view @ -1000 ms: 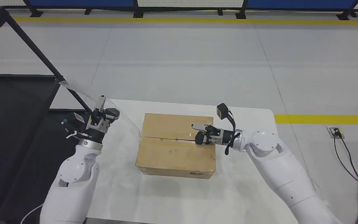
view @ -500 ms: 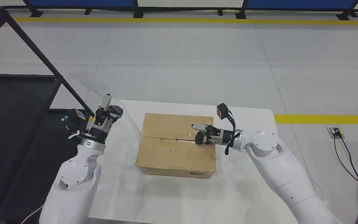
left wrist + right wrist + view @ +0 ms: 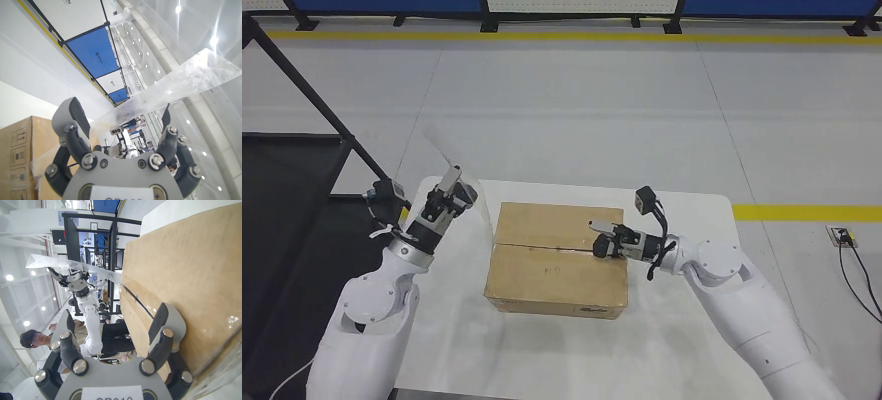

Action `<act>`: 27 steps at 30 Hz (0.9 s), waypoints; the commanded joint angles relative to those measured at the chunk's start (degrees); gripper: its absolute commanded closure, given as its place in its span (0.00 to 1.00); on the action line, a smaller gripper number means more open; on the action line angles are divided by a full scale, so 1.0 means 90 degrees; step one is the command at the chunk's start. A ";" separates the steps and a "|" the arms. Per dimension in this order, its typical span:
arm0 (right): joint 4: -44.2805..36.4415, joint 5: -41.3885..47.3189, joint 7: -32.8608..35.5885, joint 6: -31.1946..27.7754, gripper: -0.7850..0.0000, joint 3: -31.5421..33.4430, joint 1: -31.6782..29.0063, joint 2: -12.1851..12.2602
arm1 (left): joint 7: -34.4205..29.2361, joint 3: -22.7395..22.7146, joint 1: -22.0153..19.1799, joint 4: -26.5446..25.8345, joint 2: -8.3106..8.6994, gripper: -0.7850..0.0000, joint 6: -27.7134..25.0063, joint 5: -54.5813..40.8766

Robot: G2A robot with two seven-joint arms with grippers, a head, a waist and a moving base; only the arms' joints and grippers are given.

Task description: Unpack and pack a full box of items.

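A brown cardboard box [image 3: 557,258] stands mid-table, its top flaps closed along a middle seam [image 3: 136,300]. A long strip of clear tape [image 3: 179,83] rises from the box's left end [image 3: 19,151] into the air, faint in the top view [image 3: 449,160]. My left gripper [image 3: 122,113] is held up beside that end, open, and the strip passes by one fingertip [image 3: 167,111]; I cannot tell if it sticks there. My right gripper [image 3: 600,238] is open over the box top [image 3: 189,275], with one pad [image 3: 158,321] lying next to the seam.
The white table [image 3: 682,330] has bare room in front of the box and to its right. A black frame and dark mat [image 3: 292,210] border the table's left side.
My left gripper has moved up and toward the box's left end, and the tape strip has swung along with it. My right gripper has barely shifted on the box top.
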 commanded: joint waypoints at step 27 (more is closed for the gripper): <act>-0.0132 0.0054 0.0220 -0.0116 0.00 0.0518 -0.0396 0.0109 | -0.2023 -0.0063 -0.0090 -0.0371 0.0159 0.00 0.0326 -0.0318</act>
